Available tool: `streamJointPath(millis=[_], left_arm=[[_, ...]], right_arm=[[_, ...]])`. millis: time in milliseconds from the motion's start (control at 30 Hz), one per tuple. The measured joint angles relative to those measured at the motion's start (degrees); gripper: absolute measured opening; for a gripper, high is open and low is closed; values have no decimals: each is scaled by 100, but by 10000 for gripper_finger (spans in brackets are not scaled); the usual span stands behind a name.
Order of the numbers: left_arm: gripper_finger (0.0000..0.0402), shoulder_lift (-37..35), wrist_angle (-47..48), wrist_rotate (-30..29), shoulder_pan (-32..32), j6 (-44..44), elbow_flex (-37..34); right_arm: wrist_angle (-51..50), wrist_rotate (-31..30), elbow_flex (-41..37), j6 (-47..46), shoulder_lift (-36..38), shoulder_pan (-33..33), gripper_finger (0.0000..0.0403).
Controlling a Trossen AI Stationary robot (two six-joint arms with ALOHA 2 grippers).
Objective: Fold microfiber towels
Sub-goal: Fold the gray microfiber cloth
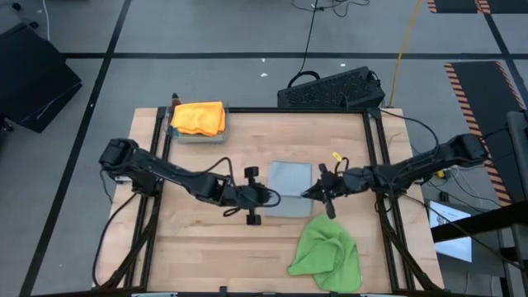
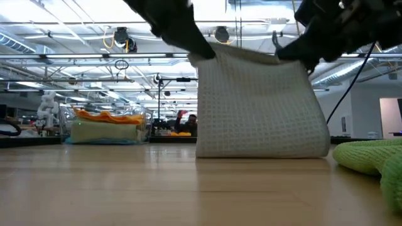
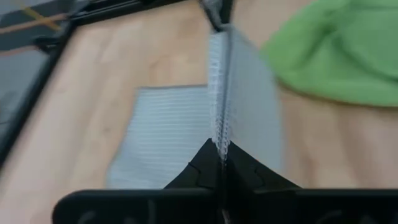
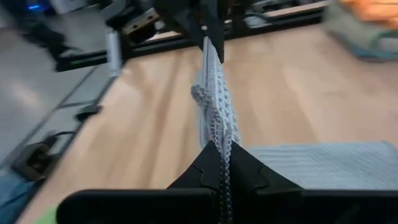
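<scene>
A clear bin (image 2: 107,132) at the table's (image 1: 206,247) far left corner holds a folded stack with the orange towel (image 1: 199,116) on top. Three towels show apart from that stack's lower layers: the orange one, a crumpled bright green towel (image 1: 327,254) near the front edge, and the grey towel (image 1: 290,188) at mid-table. The left gripper (image 1: 266,198) and right gripper (image 1: 318,191) are each clamped on an upper corner of the grey towel, holding it up with its lower part on the wood, the green towel lying just beside it.

Non-task stuff: wooden table (image 1: 206,239), black handled case.
Handled case sits on the floor just past table's far edge, w/ cables (image 1: 309,33) trailing away; black case (image 1: 33,78) at far left.
</scene>
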State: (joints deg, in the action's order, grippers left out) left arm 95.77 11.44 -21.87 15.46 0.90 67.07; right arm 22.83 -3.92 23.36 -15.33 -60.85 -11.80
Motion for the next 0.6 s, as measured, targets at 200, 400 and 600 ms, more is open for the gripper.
streamJointPath(millis=[200, 400, 600], left_arm=[[8, 345, -271, -298, -411, -161, 0], [16, 705, -469, -301, -901, -416, 0], [6, 888, -593, -22, -1311, -479, 0]], right_arm=[[559, -1078, -587, 133, -19, 27, 2], [1030, -1388, -1028, 410, -30, 457, 2], [1072, -1112, -1123, 591, -289, 1079, 2]])
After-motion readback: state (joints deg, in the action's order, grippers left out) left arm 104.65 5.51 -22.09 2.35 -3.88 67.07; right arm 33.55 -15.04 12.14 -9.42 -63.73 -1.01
